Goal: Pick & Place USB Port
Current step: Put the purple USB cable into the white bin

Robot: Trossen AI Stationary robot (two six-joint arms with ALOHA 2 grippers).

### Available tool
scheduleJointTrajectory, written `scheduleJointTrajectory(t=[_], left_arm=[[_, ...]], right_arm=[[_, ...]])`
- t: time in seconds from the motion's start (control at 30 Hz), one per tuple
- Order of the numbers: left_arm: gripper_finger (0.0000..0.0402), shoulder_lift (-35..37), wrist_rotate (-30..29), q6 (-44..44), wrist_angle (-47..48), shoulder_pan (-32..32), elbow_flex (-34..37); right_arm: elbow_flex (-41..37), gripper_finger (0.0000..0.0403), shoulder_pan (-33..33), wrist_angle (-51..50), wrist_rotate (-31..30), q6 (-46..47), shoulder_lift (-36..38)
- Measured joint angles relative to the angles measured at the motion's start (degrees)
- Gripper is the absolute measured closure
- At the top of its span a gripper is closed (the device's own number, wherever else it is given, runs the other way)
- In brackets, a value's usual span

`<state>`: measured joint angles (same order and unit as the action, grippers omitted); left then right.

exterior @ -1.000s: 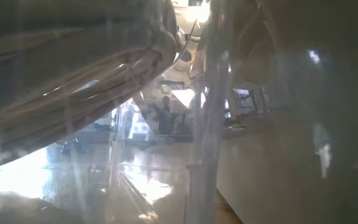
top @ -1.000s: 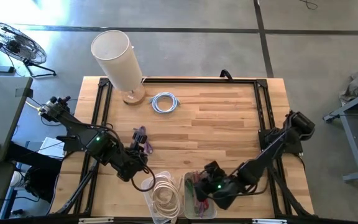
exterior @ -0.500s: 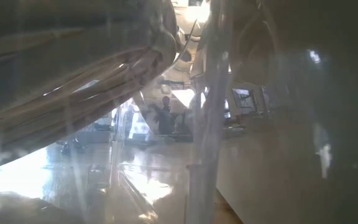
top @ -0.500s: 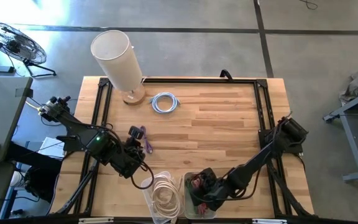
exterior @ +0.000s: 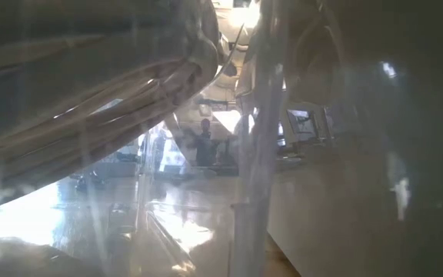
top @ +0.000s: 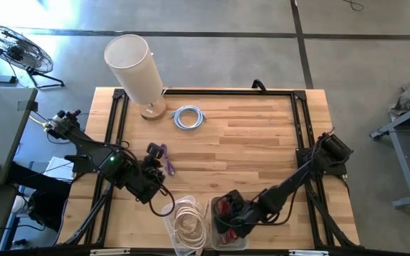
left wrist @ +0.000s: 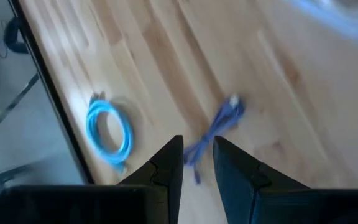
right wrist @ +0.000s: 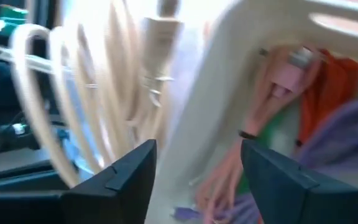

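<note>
Over a wooden tabletop (top: 248,142), the right gripper (top: 223,213) dips into a clear bin (top: 228,243) of coloured cables (right wrist: 316,118) at the 6 o'clock edge, its fingers (right wrist: 123,177) spread wide with nothing between them. A second bin of cream cables (top: 188,224) sits touching it toward 7 o'clock. The left gripper (top: 154,153) hovers at about 8 o'clock above a loose purple cable (left wrist: 213,134), fingers (left wrist: 166,171) nearly together and holding nothing. A coiled blue cable (top: 188,116) lies near 12 o'clock beside a tall white cylinder (top: 135,67).

The step in hand looks like releasing a USB cable into the tangled bin. Done well, that means opening low inside the bin so the cable drops in, then lifting clear without snagging its neighbours.

Room is tight here: the bin wall, the adjoining bin and the tabletop's near edge crowd the gripper, while the centre of the tabletop lies open.
</note>
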<state>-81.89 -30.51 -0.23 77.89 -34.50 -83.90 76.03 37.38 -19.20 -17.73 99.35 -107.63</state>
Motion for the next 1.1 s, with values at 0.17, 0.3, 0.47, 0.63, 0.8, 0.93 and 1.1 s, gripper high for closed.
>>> scheduleJointTrajectory(t=[0.17,0.3,0.47,0.63,0.8,0.93,1.1], left_arm=[[0.0318,0.0,-0.4,0.12,8.51,0.0,0.0],[0.0318,0.0,-0.78,4.65,12.33,0.0,0.02],[0.0318,0.0,2.7,14.97,11.89,0.23,0.04],[0.0318,0.0,6.23,18.71,11.66,5.06,0.11],[0.0318,0.0,13.48,23.01,10.03,11.23,0.11],[0.0318,0.0,16.77,26.35,7.54,15.5,0.11],[0.0318,0.0,19.01,30.44,5.04,19.87,0.11]], right_arm=[[0.0,0.0173,-1.23,4.95,-0.15,-7.57,0.1],[0.0,0.0172,-2.32,6.59,0.06,-14.72,1.37],[0.0,0.0171,-3.53,7.05,0.07,-21.38,4.88],[0.0,0.0171,-4.04,7.02,-0.72,-29.78,10.45],[0.0,0.0171,-4.93,6.47,-6.0,-42.12,16.48],[0.0,0.0171,-6.08,5.02,-9.63,-50.84,20.72],[0.0,0.0171,-7.5,2.42,-9.71,-57.47,24.56]])
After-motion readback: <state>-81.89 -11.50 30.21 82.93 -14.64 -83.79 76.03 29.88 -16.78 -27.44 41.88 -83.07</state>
